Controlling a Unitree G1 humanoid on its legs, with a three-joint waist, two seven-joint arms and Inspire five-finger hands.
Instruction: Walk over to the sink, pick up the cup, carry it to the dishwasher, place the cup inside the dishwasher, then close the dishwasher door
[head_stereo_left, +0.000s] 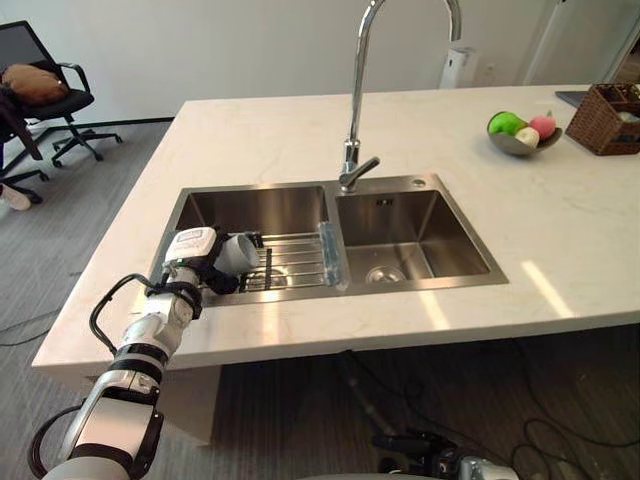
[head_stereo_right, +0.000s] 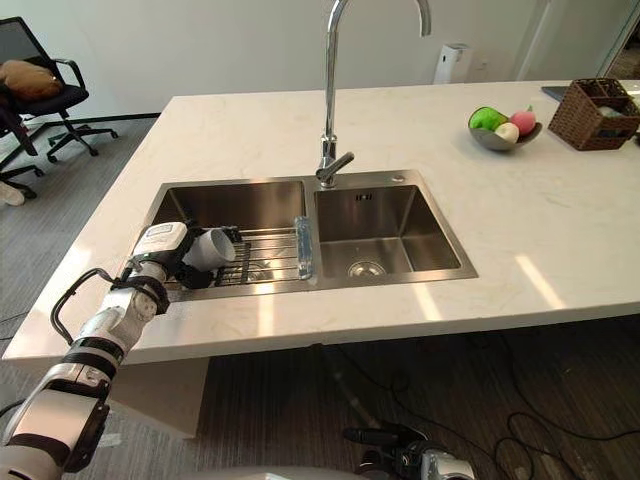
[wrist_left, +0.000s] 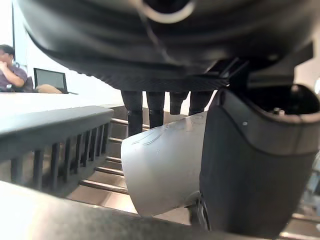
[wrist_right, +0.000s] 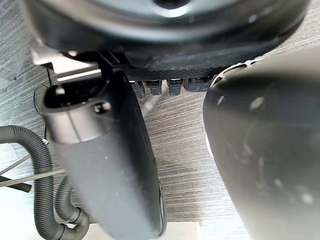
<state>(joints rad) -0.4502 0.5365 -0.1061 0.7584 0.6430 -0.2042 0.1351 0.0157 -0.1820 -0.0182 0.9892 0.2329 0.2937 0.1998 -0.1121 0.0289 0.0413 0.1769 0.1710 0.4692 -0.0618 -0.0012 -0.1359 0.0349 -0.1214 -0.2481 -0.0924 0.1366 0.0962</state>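
A grey cup (head_stereo_left: 237, 252) lies tilted over the wire rack (head_stereo_left: 290, 262) in the left basin of the steel sink (head_stereo_left: 425, 283), its mouth turned toward the middle. My left hand (head_stereo_left: 200, 268) reaches in from the counter's front edge and is shut on the cup. In the left wrist view the fingers (wrist_left: 150, 107) curl over the cup (wrist_left: 160, 175) and the thumb (wrist_left: 250, 170) presses its side. My right hand (wrist_right: 100, 160) hangs low over the floor with relaxed fingers and holds nothing.
A tall faucet (head_stereo_left: 355, 110) stands behind the divider between the basins. On the pale counter (head_stereo_left: 560, 240) at the far right sit a fruit bowl (head_stereo_left: 522, 135) and a wicker basket (head_stereo_left: 607, 118). Office chairs (head_stereo_left: 50, 95) stand on the floor to the left.
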